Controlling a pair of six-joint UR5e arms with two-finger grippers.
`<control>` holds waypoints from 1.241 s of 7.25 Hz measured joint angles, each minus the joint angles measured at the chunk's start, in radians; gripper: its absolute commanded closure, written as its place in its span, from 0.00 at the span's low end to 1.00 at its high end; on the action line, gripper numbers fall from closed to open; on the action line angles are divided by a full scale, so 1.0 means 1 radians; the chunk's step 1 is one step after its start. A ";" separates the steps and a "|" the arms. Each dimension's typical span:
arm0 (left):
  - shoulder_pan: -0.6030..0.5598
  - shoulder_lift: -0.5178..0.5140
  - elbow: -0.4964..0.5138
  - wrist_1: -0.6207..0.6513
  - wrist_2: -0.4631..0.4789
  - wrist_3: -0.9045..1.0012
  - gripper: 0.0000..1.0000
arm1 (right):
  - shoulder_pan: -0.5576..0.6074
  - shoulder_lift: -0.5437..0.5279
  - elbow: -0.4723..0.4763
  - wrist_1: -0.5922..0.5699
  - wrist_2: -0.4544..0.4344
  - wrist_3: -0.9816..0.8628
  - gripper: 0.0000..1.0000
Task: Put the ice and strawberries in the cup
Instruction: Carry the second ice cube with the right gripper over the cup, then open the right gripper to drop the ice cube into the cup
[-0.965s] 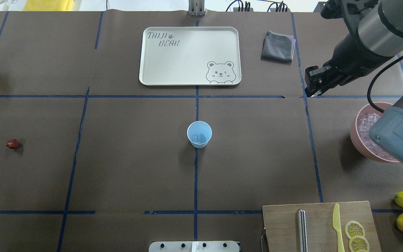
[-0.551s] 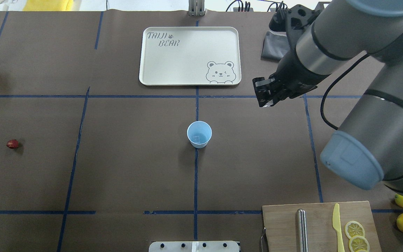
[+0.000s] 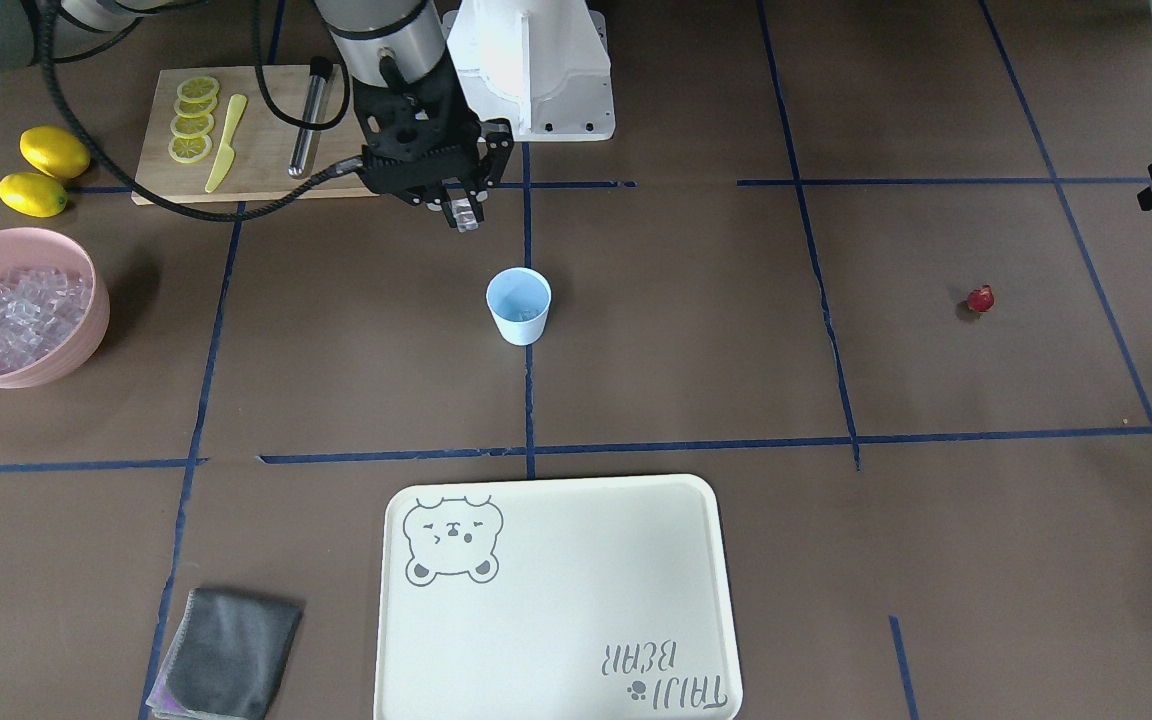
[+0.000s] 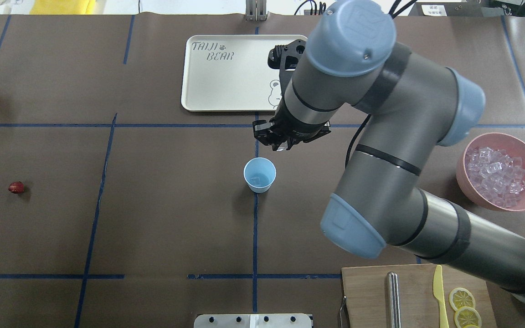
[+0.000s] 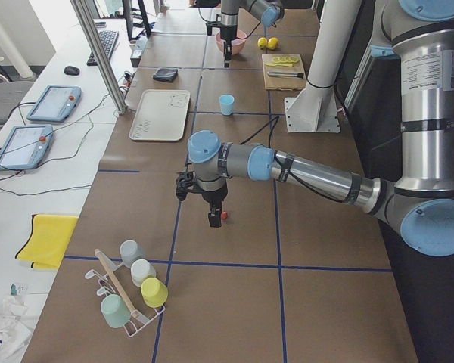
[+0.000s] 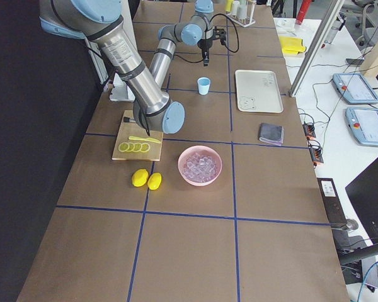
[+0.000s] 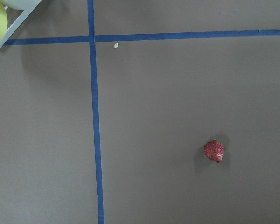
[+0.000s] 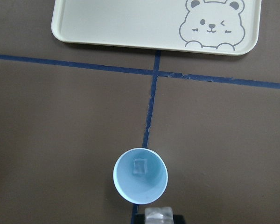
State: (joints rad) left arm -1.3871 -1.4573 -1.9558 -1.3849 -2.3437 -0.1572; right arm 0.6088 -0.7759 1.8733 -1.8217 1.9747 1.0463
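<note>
Here's the right gripper (image 3: 464,214), raised above the table close beside the cup (image 3: 519,305), its two fingers pinched on a single clear ice cube (image 8: 158,215). The wrist camera looks straight down: the light-blue cup stands upright on the blue tape line, its mouth just ahead of the held cube. There is already one cube (image 8: 140,166) lying on its pale bottom. The cup sits mid-table, between the robot's base and the cream tray (image 4: 226,82) with the bear drawing.

Out on the robot's right, the pink bowl (image 4: 462,175) holds the heap of ice (image 4: 495,175), well apart from the cup. Near it are two lemons (image 3: 41,170) and a wooden board (image 3: 266,150) with lemon slices, a yellow knife and a metal rod.

Over on the far left, the strawberry (image 4: 16,187) lies alone on the brown table, small and red, well away from the cup. The left gripper (image 5: 213,219) hangs above the table near it without touching it. Whether its fingers are spread or together I cannot tell — the left wrist camera shows only berry and tape.
</note>
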 measured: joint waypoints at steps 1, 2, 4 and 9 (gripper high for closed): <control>0.000 0.000 0.000 0.000 0.000 -0.001 0.00 | -0.029 0.043 -0.080 0.001 -0.025 0.000 1.00; 0.000 0.000 0.000 0.000 0.000 -0.001 0.00 | -0.049 0.078 -0.150 0.002 -0.044 -0.005 1.00; 0.002 0.000 0.001 0.000 0.000 0.000 0.00 | -0.060 0.099 -0.241 0.039 -0.056 -0.016 1.00; 0.026 -0.003 0.009 -0.001 0.001 -0.001 0.00 | -0.062 0.096 -0.322 0.109 -0.046 -0.017 0.96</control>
State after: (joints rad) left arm -1.3613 -1.4599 -1.9468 -1.3857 -2.3424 -0.1580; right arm 0.5466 -0.6800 1.5510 -1.7131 1.9288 1.0291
